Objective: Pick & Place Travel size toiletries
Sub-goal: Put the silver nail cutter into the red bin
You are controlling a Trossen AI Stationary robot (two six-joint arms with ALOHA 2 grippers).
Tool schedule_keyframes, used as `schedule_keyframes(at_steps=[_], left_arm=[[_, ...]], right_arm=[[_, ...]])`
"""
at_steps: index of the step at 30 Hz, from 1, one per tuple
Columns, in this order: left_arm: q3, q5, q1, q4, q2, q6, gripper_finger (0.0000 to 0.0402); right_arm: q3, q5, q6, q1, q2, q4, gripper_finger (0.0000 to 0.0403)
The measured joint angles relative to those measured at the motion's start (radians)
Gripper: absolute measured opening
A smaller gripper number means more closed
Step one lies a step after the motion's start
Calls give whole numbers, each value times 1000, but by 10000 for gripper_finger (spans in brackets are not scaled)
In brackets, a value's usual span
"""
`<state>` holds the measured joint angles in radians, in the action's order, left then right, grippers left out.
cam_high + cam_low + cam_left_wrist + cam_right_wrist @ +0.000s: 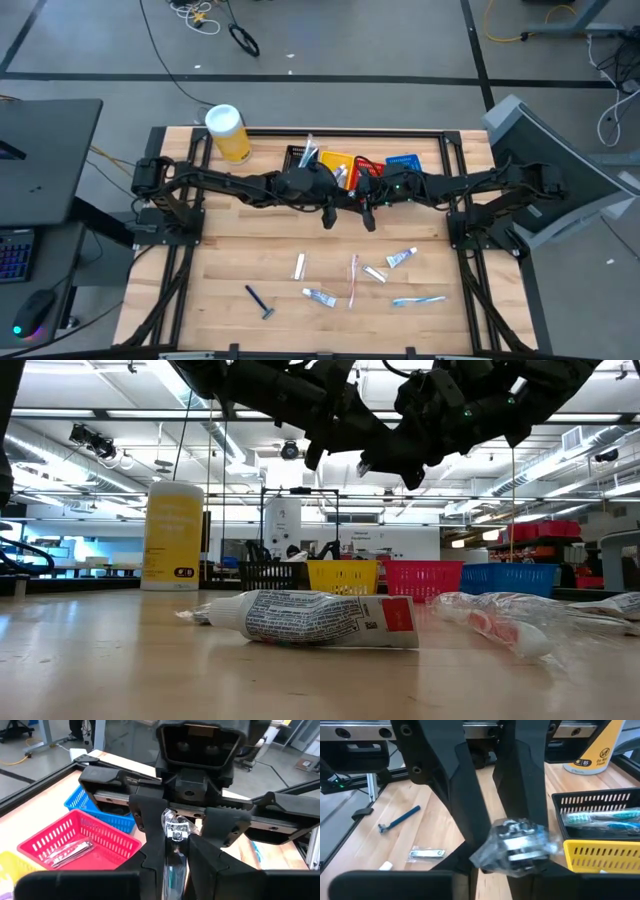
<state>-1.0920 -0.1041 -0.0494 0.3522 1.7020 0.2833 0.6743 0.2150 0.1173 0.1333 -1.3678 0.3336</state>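
Note:
My two grippers meet tip to tip in the air near the row of baskets. Between them is a small metal nail clipper in a crinkled clear wrapper (pixel 175 829). My left gripper (pixel 176 840) is shut on it. My right gripper (pixel 516 866) faces it from the other side and is closing on the same packet (pixel 516 846). Other toiletries lie flat on the wood nearer the front edge: a blue razor (pixel 260 302), white tubes (pixel 320 296) (pixel 402 257), and toothbrushes (pixel 418 300) (pixel 352 280). My left gripper pinches the wrapped clipper between its two fingers (pixel 150 855). It comes in nearly level from the table's left. The packet's far end (pixel 172 817) sticks out past the fingertips. The packet is lifted clear of the table. My right gripper comes in nearly level from the table's right, a finger (pixel 147 815) on each side of the packet's free end. The crumpled wrapper (pixel 535 840) covers the exact place of contact. The packet stays in the air between both grippers.
Black (pixel 300 158), yellow (pixel 335 165), red (pixel 365 163) and blue (pixel 403 162) baskets line the far side. The red one holds a wrapped clipper (pixel 70 852), the black one toothbrushes (pixel 600 817). A yellow canister (pixel 228 133) stands far left. A metal frame (pixel 180 250) borders the table.

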Motion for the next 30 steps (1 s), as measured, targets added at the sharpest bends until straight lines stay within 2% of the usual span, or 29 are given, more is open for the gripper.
schedule_keyframes(at_steps=[14,19,25,30], left_arm=[[0,17,-1,-3,1,20,94],[0,-36,-1,-17,2,11,116],[0,-151,-1,-95,2,5,146],[0,-177,-1,-128,2,5,161]], right_arm=[[2,-12,20,-1,0,-21,65],[3,-122,52,-1,0,-116,64],[3,-257,84,0,3,-282,63],[2,-442,85,17,55,-419,63]])
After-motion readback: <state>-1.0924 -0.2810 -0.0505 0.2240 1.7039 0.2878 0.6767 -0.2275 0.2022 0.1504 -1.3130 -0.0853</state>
